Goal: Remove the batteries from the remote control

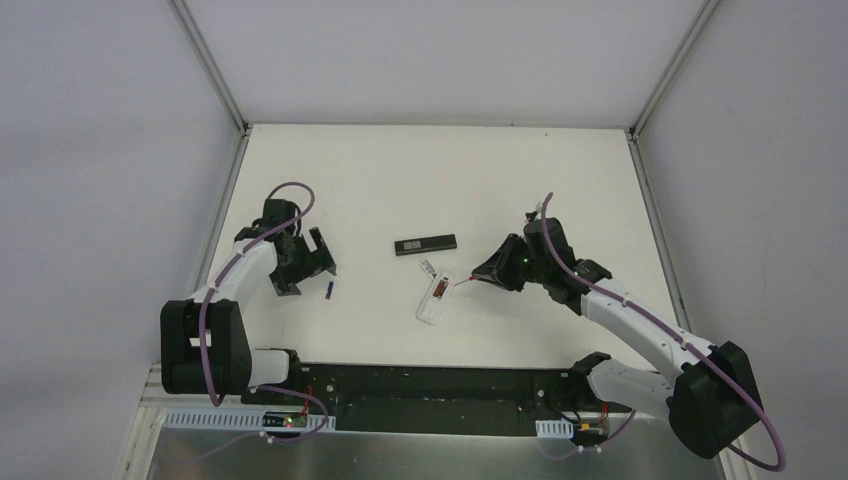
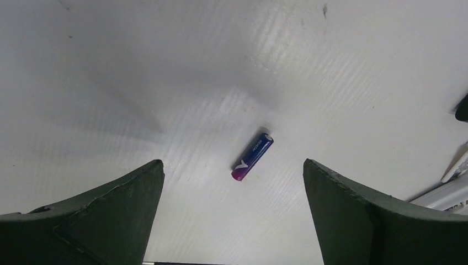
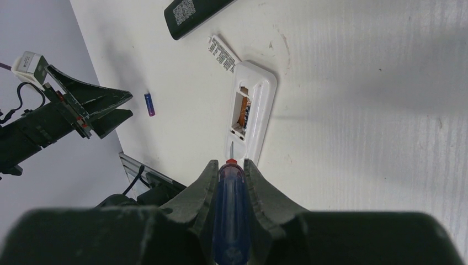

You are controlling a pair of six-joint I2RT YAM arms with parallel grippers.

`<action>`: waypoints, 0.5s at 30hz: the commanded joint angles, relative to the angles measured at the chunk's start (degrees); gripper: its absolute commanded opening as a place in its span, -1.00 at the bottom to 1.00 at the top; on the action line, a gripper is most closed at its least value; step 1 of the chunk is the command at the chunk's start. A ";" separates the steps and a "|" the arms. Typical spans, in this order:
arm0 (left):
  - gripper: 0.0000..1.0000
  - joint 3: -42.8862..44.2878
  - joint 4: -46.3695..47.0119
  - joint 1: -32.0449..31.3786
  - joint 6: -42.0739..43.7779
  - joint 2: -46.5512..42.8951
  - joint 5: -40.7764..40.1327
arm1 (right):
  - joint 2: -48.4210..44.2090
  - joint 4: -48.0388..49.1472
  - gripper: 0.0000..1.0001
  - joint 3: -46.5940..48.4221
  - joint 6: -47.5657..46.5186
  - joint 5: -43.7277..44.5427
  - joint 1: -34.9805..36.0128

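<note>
Nearest the arms' bases, left of centre in the overhead view, a blue battery point(image 1: 329, 290) lies loose on the white table point(image 1: 400, 170). It is on its side, out of any remote, with a pinkish end toward the lower left in the left wrist view point(image 2: 252, 156). The left gripper point(image 1: 305, 262) hangs just over it with its jaws spread wide and nothing between them, the cell lying just beyond the fingertips. Toward the middle of the overhead view lies the white remote point(image 1: 437, 293), back up and compartment open. Something orange-brown with a sliver of blue shows inside point(image 3: 244, 113), too small for me to tell how many cells. On the right, the right gripper point(image 3: 227, 163) is clenched on a blue-handled screwdriver point(image 3: 230, 221). Its thin shaft points at the near end of the white remote; I cannot tell whether it touches. Just beyond that remote lies a small printed white strip point(image 3: 222, 53), and farther back a black remote point(image 1: 425, 245).
</note>
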 commanded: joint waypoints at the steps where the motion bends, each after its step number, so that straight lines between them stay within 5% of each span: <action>1: 0.90 3.42 -1.19 -4.45 1.30 1.88 2.41 | -0.60 0.53 -1.00 -0.37 0.01 -0.55 -0.26; 15: 0.81 4.19 -0.64 -13.07 2.28 -0.67 2.03 | -1.43 -3.45 -1.00 0.34 -1.34 -0.36 -0.29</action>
